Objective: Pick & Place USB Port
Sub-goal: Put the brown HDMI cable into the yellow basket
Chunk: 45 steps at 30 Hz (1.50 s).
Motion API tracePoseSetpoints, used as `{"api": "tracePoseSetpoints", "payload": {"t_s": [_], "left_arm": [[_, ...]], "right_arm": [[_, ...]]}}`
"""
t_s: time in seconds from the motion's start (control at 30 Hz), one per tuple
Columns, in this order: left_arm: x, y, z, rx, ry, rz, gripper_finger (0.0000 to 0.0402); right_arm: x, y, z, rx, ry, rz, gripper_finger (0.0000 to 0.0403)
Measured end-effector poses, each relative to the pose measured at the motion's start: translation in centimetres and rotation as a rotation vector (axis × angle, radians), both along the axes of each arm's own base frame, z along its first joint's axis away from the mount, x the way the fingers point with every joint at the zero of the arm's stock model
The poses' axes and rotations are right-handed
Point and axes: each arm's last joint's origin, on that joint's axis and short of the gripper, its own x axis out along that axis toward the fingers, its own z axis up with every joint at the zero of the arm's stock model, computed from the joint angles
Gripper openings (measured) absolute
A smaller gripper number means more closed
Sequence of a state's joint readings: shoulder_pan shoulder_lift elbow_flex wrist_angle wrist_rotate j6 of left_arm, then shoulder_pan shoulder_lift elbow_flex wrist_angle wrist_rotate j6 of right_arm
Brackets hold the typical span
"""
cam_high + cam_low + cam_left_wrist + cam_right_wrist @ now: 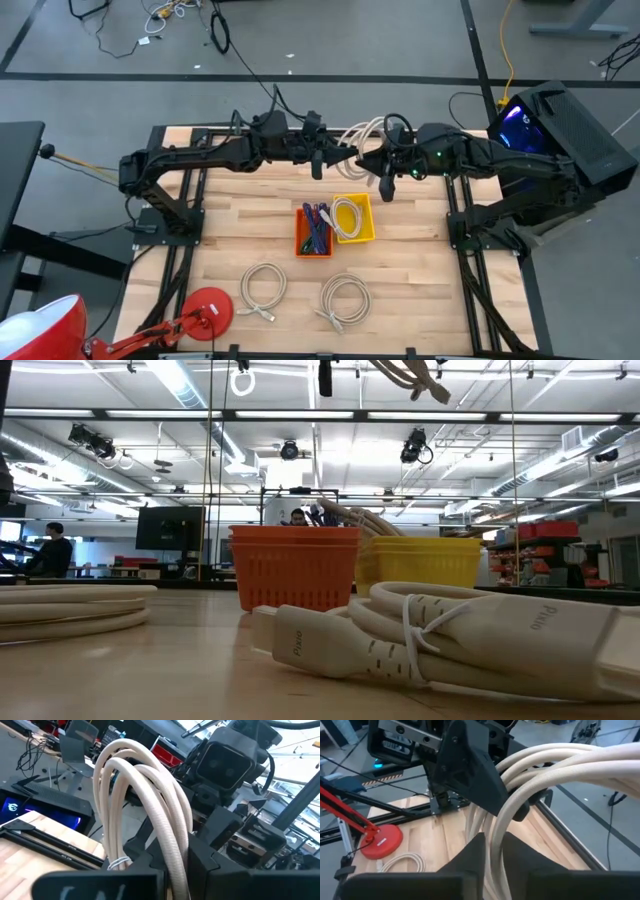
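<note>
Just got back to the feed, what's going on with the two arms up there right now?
Both arms meet above the table's far edge, each gripper on the same coiled white cable: the left gripper and the right gripper look mid-handover. Below sit the orange basket and yellow basket, with two more white cable coils on the wooden table.

High view: overhead, straight down. Low view: tabletop level, close. Both share orange basket (313,232) (293,565).
</note>
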State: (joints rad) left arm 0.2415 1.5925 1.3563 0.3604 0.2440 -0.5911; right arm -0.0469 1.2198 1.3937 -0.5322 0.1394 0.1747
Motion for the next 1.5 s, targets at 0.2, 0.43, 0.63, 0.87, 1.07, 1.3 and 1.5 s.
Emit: {"api": "tracePoseSetpoints", "payload": {"t_s": [0.2, 0.43, 0.63, 0.87, 1.07, 1.3, 1.5], "left_arm": [[-0.2, 1.0, -0.4, 0.002, 0.052, 0.028, 0.0037], [-0.7, 2.3, -2.6, -0.042, 0.270, 0.099, 0.0037], [-0.7, 2.0, -3.7, -0.075, 0.379, 0.106, 0.0036], [-0.1, -0.5, -4.0, -0.128, 0.402, 0.035, 0.0036], [0.0, -3.3, -4.9, -0.171, 0.506, 0.026, 0.0036], [0.6, -4.6, -7.1, -0.369, 0.615, 0.111, 0.0036], [2.7, -5.1, -9.4, -0.464, 0.619, 0.081, 0.0036]], "right_arm": [[-0.2, 0.0, -0.1, 0.006, 0.011, 0.019, 0.0103], [-2.2, -0.1, 1.4, -0.003, -0.058, 0.026, 0.0133], [-4.9, -0.7, 3.0, -0.044, -0.129, -0.036, 0.0141], [-7.0, -1.7, 3.3, -0.092, -0.111, -0.139, 0.0132], [-7.2, -2.5, 3.0, -0.119, -0.065, -0.191, 0.0128], [-7.3, -3.0, 3.0, -0.155, -0.052, -0.205, 0.0127], [-7.4, -3.0, 3.0, -0.175, -0.046, -0.204, 0.0125]]}}
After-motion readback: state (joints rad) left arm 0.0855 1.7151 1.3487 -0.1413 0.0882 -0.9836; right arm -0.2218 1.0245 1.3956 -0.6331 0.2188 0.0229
